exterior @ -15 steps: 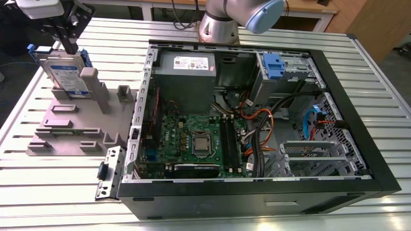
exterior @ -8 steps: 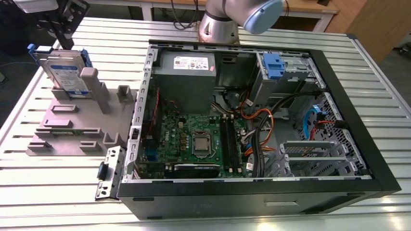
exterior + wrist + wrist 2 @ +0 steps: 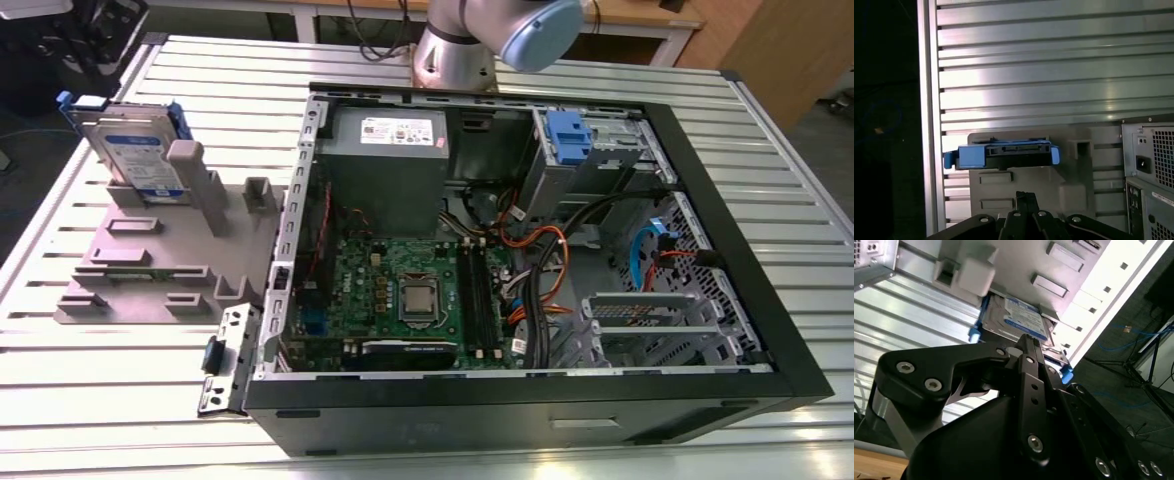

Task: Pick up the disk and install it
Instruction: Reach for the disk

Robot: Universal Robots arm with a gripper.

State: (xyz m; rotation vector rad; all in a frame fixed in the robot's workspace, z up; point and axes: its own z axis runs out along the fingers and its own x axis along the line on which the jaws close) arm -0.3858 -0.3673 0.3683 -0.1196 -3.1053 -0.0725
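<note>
Disk (image 3: 134, 150) stands on edge in a grey holder (image 3: 147, 258) at the exterior view's upper left, beside the open computer case (image 3: 534, 412). In the first wrist view the gripper (image 3: 1026, 196), closed on nothing, hangs clear of the disk, whose long blue-framed edge lies straight ahead, facing the fingertips.

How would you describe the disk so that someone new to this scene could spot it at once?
Start at the open computer case; on the exterior view's left of it lies a grey fixture. The disk stands on edge at the fixture's far end, the only thing there with a blue carrier and a white-and-blue label.
</note>
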